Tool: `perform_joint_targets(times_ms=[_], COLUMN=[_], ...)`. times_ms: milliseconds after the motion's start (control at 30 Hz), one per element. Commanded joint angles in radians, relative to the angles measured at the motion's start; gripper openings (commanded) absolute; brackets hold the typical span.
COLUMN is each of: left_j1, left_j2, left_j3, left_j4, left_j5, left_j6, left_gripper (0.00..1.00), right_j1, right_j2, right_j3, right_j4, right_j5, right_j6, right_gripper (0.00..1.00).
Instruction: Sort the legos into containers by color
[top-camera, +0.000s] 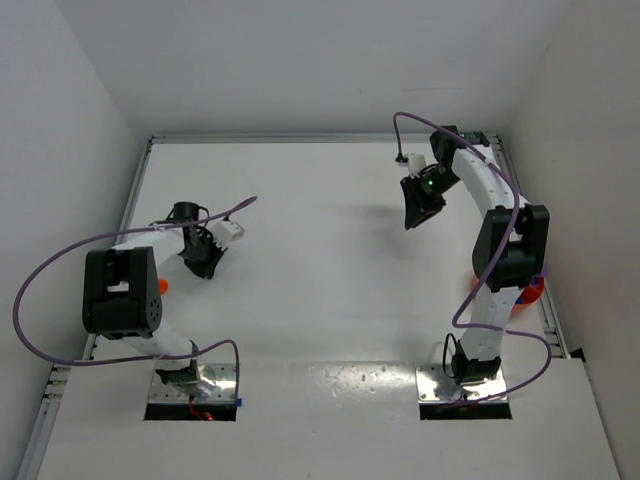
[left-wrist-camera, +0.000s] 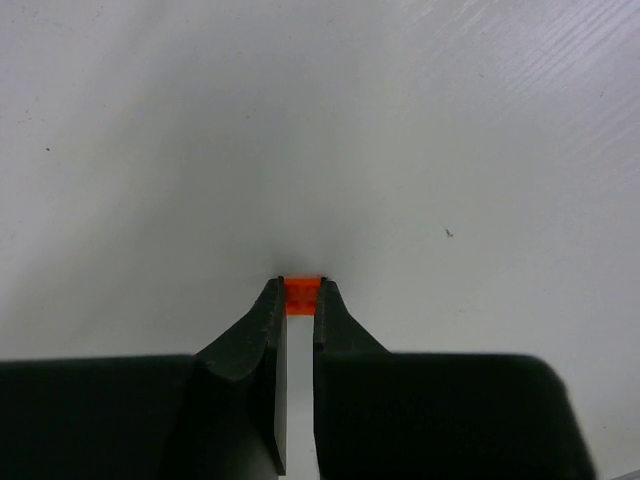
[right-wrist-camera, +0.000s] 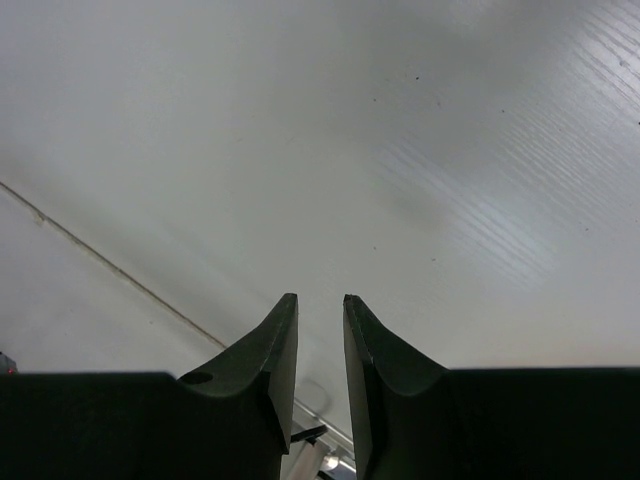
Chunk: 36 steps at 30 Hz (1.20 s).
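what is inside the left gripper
One small orange lego, pinched at the tips of the left gripper, white table beyond. Its rear is covered by the fingers.

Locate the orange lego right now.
Left wrist view: the orange lego is pinched between the fingertips of the left hand, over the white table on the robot's left side.

White desk (top-camera: 320, 270) boxed in by plain white walls (top-camera: 300, 60).
Desk top matte, few dark specks, faint streaky sheen in wrist views; thin metal rail (top-camera: 330, 138) along far edge & both sides; overhead light glare (top-camera: 350, 375) on front strip.
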Motion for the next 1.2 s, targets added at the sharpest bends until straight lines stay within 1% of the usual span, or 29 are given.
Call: perform_joint_targets(times_ms=[0, 100, 133, 200, 233, 300, 333, 367, 400, 433, 467, 500, 533, 567, 600, 633, 667, 733, 767, 833, 867, 900, 967, 1000, 1033, 1067, 1100, 1133, 1167], left_j1=[-0.01, -0.01, -0.01, -0.01, -0.01, -0.01, -0.01, -0.01, -0.01, -0.01, -0.01, -0.01, -0.01, -0.019, -0.019, -0.019, -0.019, -0.019, -0.019, -0.019, -0.019, -0.019, -0.019, -0.019, -0.008, 0.001, 0.001, 0.013, 0.022], left_j2=[0.085, 0.095, 0.095, 0.081, 0.061, 0.041, 0.029, 0.006, -0.005, -0.005, -0.017, -0.017, -0.017, -0.017, -0.007, -0.007, 0.008, 0.018, 0.03, 0.007, -0.002, -0.016, -0.031, -0.04, -0.04, -0.04, -0.04, -0.05, -0.06], left_j3=[-0.057, -0.036, -0.036, 0.001, 0.018, 0.096, 0.127, 0.159, 0.226, 0.26, 0.294, 0.326, 0.383, 0.406, 0.436, 0.437, 0.452, 0.452, 0.452, 0.432, 0.411, 0.411, 0.411, 0.411, 0.423, 0.423, 0.423, 0.403, 0.388], left_j4=[-0.075, -0.086, -0.095, -0.109, -0.124, -0.183, -0.202, -0.24, -0.256, -0.271, -0.297, -0.306, -0.306, -0.306, -0.285, -0.265, -0.219, -0.172, -0.136, -0.029, 0.006, 0.055, 0.069, 0.069, 0.069, 0.069, 0.069, 0.1, 0.115], left_j5=[-0.025, -0.025, 0.005, 0.044, 0.099, 0.178, 0.223, 0.318, 0.369, 0.419, 0.521, 0.574, 0.622, 0.668, 0.758, 0.794, 0.855, 0.904, 0.92, 0.845, 0.814, 0.773, 0.681, 0.63, 0.577, 0.558, 0.546, 0.535, 0.535], left_j6=[0.012, 0.012, 0.012, 0.012, 0.012, 0.012, -0.004, -0.013, -0.024, -0.057, -0.08, -0.109, -0.198, -0.249, -0.308, -0.444, -0.508, -0.634, -0.756, -0.891, -1.033, -1.098, -1.22, -1.316, -1.359, -1.405, -1.486, -1.527, -1.614], left_gripper=[0.05, 0.01, 0.01, 0.01, 0.0, 0.0, 0.0, 0.0, 0.0, 0.0, 0.0, 0.0, 0.0, 0.0, 0.0, 0.0, 0.0, 0.0, 0.0, 0.0, 0.0, 0.0, 0.0, 0.0, 0.0, 0.0, 0.0, 0.0, 0.0], right_j1=[0.007, 0.007, 0.007, 0.018, 0.018, 0.027, 0.04, 0.04, 0.052, 0.063, 0.063, 0.075, 0.084, 0.099, 0.118, 0.118, 0.132, 0.141, 0.141, 0.155, 0.171, 0.182, 0.227, 0.242, 0.257, 0.291, 0.306, 0.335, 0.349], right_j2=[-0.01, -0.01, -0.01, 0.004, 0.015, 0.015, 0.006, -0.006, -0.049, -0.075, -0.106, -0.169, -0.203, -0.236, -0.269, -0.327, -0.342, -0.352, -0.371, -0.395, -0.408, -0.428, -0.428, -0.428, -0.413, -0.395, -0.375, -0.328, -0.301], right_j3=[0.004, -0.005, -0.005, -0.016, -0.016, -0.027, -0.042, -0.059, -0.112, -0.146, -0.212, -0.243, -0.275, -0.304, -0.361, -0.392, -0.424, -0.438, -0.455, -0.479, -0.502, -0.511, -0.522, -0.522, -0.522, -0.503, -0.487, -0.452, -0.432], right_j4=[0.032, 0.055, 0.056, 0.068, 0.068, 0.117, 0.14, 0.175, 0.289, 0.363, 0.44, 0.515, 0.668, 0.734, 0.791, 0.898, 0.925, 0.965, 0.986, 1.043, 1.122, 1.164, 1.276, 1.308, 1.33, 1.33, 1.342, 1.353, 1.353], right_j5=[-0.046, -0.144, -0.177, -0.294, -0.384, -0.464, -0.531, -0.559, -0.585, -0.627, -0.627, -0.636, -0.614, -0.598, -0.549, -0.522, -0.491, -0.416, -0.396, -0.334, -0.31, -0.259, -0.199, -0.144, -0.126, -0.107, -0.092, -0.092, -0.101], right_j6=[0.001, 0.015, 0.026, 0.05, 0.06, 0.082, 0.092, 0.109, 0.18, 0.228, 0.272, 0.312, 0.387, 0.409, 0.42, 0.431, 0.431, 0.431, 0.431, 0.443, 0.47, 0.484, 0.545, 0.575, 0.602, 0.653, 0.679, 0.728, 0.751], right_gripper=[0.25, 0.25, 0.25, 0.25, 0.25, 0.25, 0.25, 0.27, 0.27, 0.28, 0.3, 0.3, 0.31, 0.31, 0.33, 0.33, 0.33, 0.33, 0.33, 0.33, 0.33, 0.33, 0.33, 0.33, 0.33, 0.33, 0.33, 0.33, 0.33])
